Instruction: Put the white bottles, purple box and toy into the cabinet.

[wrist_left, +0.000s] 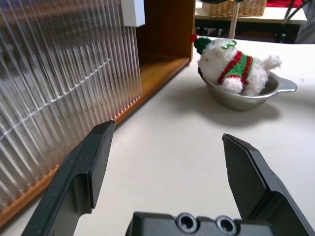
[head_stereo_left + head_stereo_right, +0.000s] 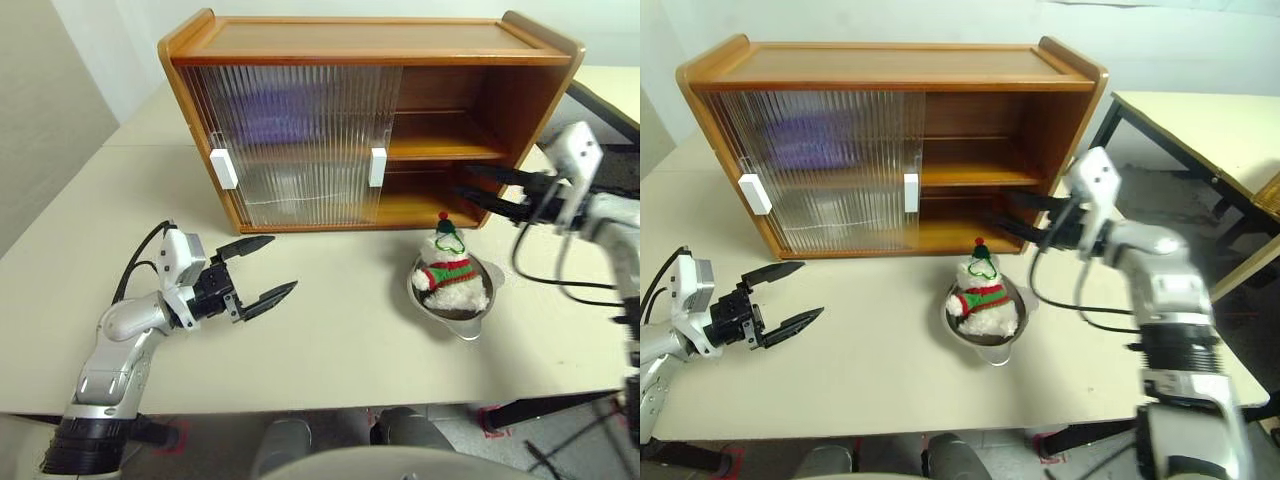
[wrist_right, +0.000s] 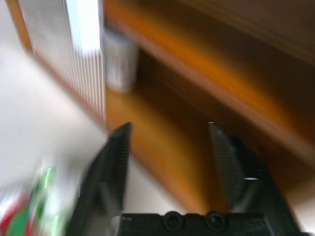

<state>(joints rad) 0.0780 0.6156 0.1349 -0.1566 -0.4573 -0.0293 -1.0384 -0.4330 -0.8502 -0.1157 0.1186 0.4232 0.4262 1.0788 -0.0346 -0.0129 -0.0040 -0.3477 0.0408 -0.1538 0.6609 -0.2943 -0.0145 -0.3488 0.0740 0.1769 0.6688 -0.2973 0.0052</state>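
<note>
The wooden cabinet (image 2: 370,40) stands at the back of the table, its ribbed doors (image 2: 300,140) slid over the left half and its right half open. The toy (image 2: 450,270), a white plush with a red-and-green scarf, lies in a metal bowl (image 2: 475,325) in front of the open half. My right gripper (image 2: 462,180) is open and empty, its fingers pointing into the lower right compartment. A white bottle (image 3: 120,66) stands on the lower shelf behind the door's edge. A purple blur (image 2: 275,115) shows through the door on the upper shelf. My left gripper (image 2: 284,262) hangs open and empty over the table's left.
A second table (image 2: 1200,130) stands to the right across a gap, with a wicker basket (image 1: 231,7) on it. Black cables (image 2: 540,275) hang from my right arm beside the bowl. Bare tabletop (image 2: 330,330) lies between my left gripper and the bowl.
</note>
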